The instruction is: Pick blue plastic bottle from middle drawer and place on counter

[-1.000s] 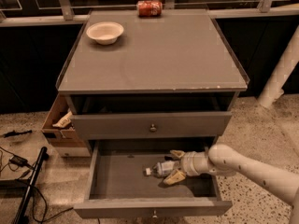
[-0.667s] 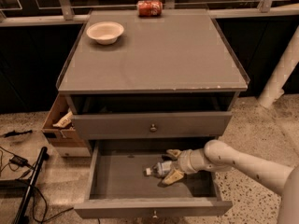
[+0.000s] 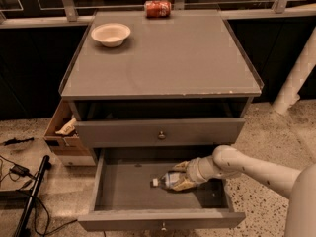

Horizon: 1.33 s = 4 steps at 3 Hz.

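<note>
Grey counter (image 3: 163,63) above the jaws carries a white bowl (image 3: 110,34) and a red can (image 3: 157,8); speckled floor (image 3: 276,132) all around; the arm is cut off at the right edge; the gripper (image 3: 178,177) reaches into the open middle drawer (image 3: 123,189), jaws narrowly spread, pinching the blue plastic bottle (image 3: 166,180) lying between them.

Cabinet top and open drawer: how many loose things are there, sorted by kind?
Bowl: 1, on the counter
Can: 1, lying at the counter's back edge
Bottle: 1, lying in the open drawer, with the gripper at it
Total: 3
</note>
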Motion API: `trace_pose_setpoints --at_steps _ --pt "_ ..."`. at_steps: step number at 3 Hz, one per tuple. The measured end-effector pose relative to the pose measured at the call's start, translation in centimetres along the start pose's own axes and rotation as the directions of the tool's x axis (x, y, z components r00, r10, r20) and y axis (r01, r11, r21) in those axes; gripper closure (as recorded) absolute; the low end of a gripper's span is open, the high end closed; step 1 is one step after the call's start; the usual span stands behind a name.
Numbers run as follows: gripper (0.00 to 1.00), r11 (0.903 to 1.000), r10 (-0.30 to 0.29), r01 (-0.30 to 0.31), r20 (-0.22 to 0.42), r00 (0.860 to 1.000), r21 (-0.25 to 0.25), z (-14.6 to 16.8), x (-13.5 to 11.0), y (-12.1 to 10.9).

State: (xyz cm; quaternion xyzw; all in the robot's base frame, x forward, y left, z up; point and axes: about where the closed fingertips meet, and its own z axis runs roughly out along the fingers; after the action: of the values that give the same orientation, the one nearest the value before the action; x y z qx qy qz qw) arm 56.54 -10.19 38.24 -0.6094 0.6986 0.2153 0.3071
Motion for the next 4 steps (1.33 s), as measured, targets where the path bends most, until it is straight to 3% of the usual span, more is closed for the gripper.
trace_pose_setpoints --at_steps 2,3,4 --pt "0.93 1.0 0.0 0.0 0.0 1.0 0.0 0.0 0.0 0.0" --pt "1.0 1.0 0.0 0.0 0.0 1.0 0.0 0.0 0.0 0.0" --pt "1.0 0.9999 0.009 -0.009 0.011 1.0 0.01 -1.0 -1.0 0.5"
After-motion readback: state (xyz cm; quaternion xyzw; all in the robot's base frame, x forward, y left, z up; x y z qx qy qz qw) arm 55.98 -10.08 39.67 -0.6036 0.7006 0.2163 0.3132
